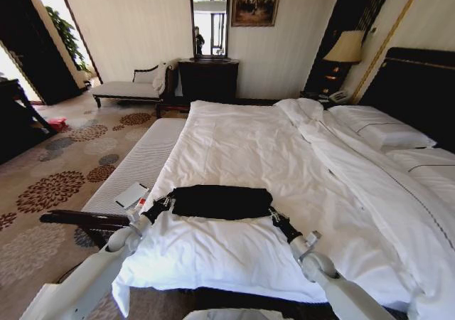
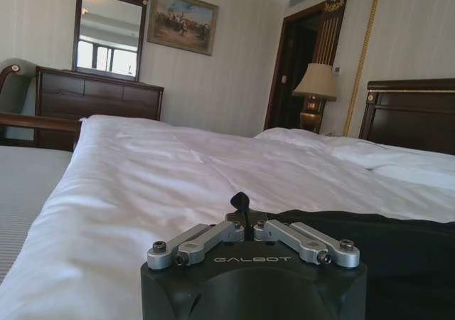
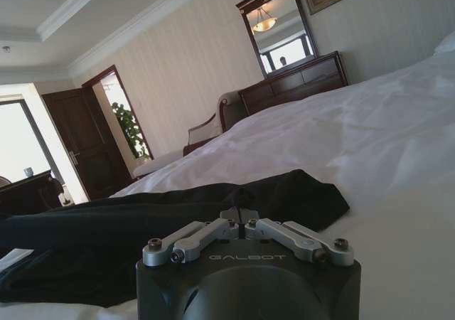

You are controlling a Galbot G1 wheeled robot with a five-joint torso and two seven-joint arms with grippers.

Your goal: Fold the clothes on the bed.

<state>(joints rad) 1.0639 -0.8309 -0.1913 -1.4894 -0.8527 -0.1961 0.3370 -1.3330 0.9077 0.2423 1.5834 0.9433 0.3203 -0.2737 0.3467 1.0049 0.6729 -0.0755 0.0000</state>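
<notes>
White bed [image 1: 249,149] bears the black T-shirt [image 1: 222,201] folded into a band; left gripper [image 1: 168,202] and right gripper [image 1: 273,215] each pinch an end; the left wrist view shows a fabric tuft between closed fingers [image 2: 245,229].

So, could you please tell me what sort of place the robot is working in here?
Most likely a hotel bedroom: a large bed with white linen and a dark headboard, a bedside lamp, and a dresser under a framed mirror.

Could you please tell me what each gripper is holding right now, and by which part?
Both hold the black soft-fabric T-shirt on the white-sheeted bed: the left gripper is shut on its left end, the right gripper on its right end.
</notes>
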